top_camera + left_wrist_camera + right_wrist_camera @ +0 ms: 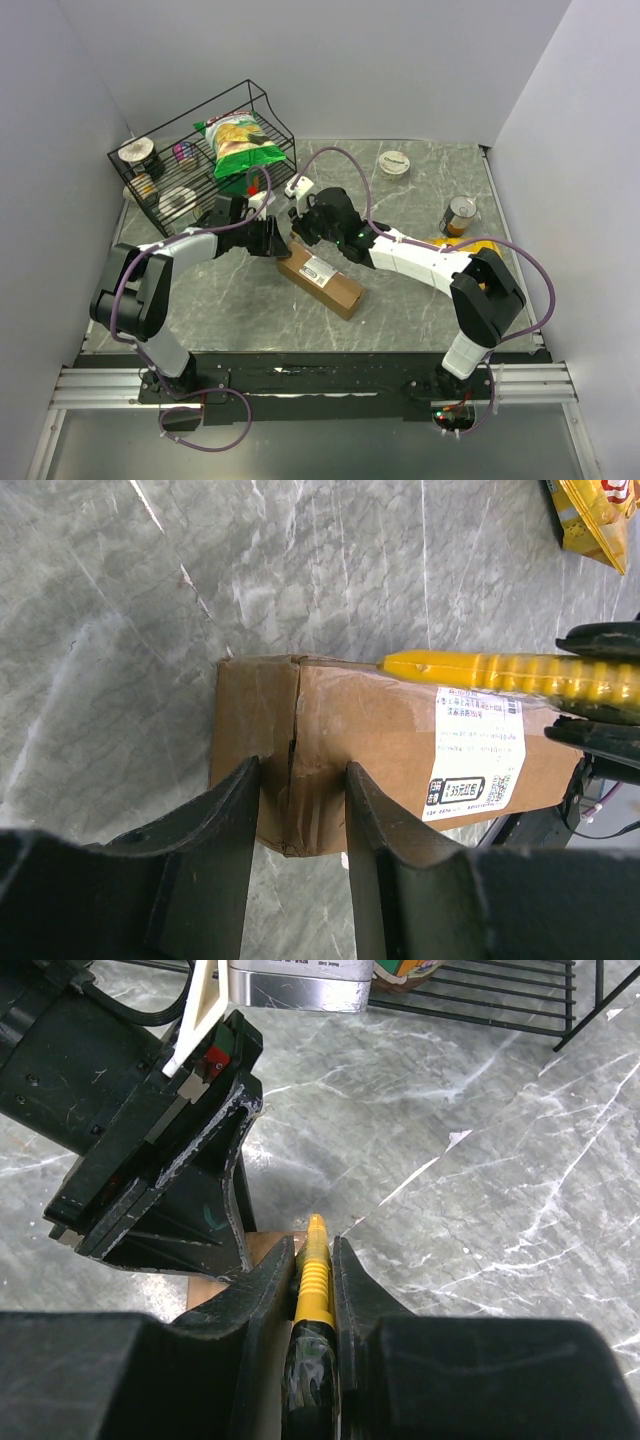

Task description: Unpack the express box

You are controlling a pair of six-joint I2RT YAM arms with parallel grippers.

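Observation:
The express box [322,278], a long brown carton with a white label [478,752], lies slantwise in the middle of the table. My left gripper [278,240] is at its upper-left end. In the left wrist view, the jaws of the left gripper [300,790] stand apart. Their tips are down on the box top [380,720], either side of a crease, and seem to clamp the box's end. My right gripper [314,1250] is shut on a yellow utility knife [316,1295]. The knife [470,668] lies along the box's far top edge, pointing toward the left gripper.
A black wire rack [128,172] at the back left holds a green-and-yellow chip bag [238,140], cans and a tape roll. A white round lid [394,164], a tin can [459,215] and a yellow bag [595,520] lie at the right.

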